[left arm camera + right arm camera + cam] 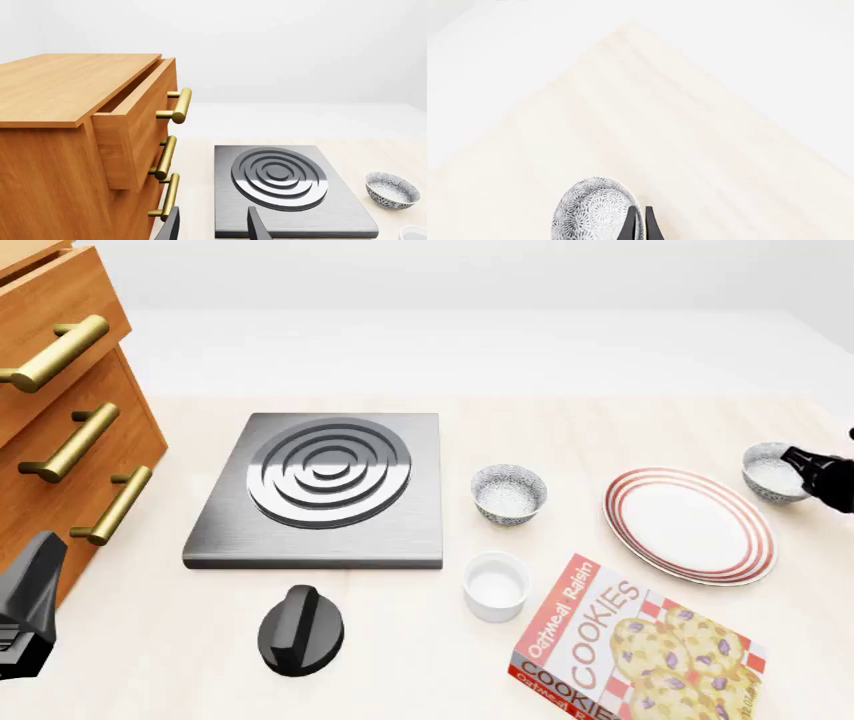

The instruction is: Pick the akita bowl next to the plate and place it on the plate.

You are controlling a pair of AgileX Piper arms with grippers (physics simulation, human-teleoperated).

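Front view: left gripper (27,615) sits below the drawer cabinet (67,410), jaws parted and empty. Plate (690,524) lies right of the stove burner (327,485). Akita bowl (774,472) touches the plate's right rim, its rim pinched by the right gripper (798,468).

Warm grained wood on cabinet (60,430), polished brass-look handles (56,353). Brushed grey metal hob (327,490). Pale matt wood table (400,660). Glossy printed card on cookie box (634,650).
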